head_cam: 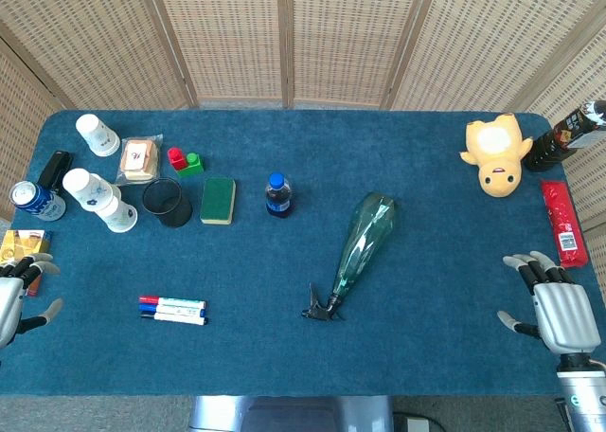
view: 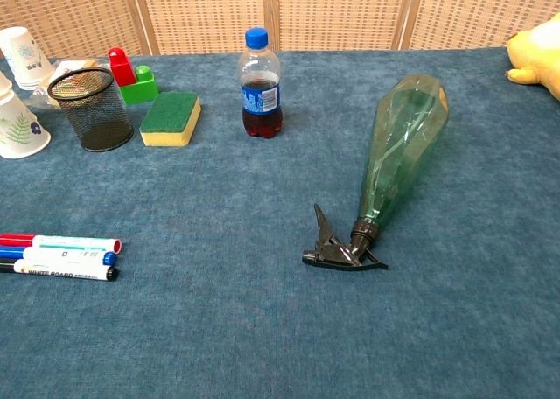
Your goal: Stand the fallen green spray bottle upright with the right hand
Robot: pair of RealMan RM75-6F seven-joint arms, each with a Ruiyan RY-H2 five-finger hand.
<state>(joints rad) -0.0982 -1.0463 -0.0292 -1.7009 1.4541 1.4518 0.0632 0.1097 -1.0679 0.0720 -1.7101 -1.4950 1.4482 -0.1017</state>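
The green spray bottle (head_cam: 361,243) lies on its side in the middle of the blue table, its black trigger head toward the near edge and its base pointing away. The chest view shows the bottle (view: 398,150) the same way, with the black nozzle (view: 343,248) at the front. My right hand (head_cam: 557,309) rests near the table's front right corner, fingers spread and holding nothing, well to the right of the bottle. My left hand (head_cam: 17,295) sits at the front left edge, fingers apart and empty. Neither hand appears in the chest view.
A small cola bottle (head_cam: 276,194) stands left of the spray bottle, then a sponge (head_cam: 218,200), a black mesh cup (head_cam: 169,203) and paper cups (head_cam: 99,201). Markers (head_cam: 173,309) lie front left. A yellow plush (head_cam: 496,153) and red packet (head_cam: 564,222) lie right.
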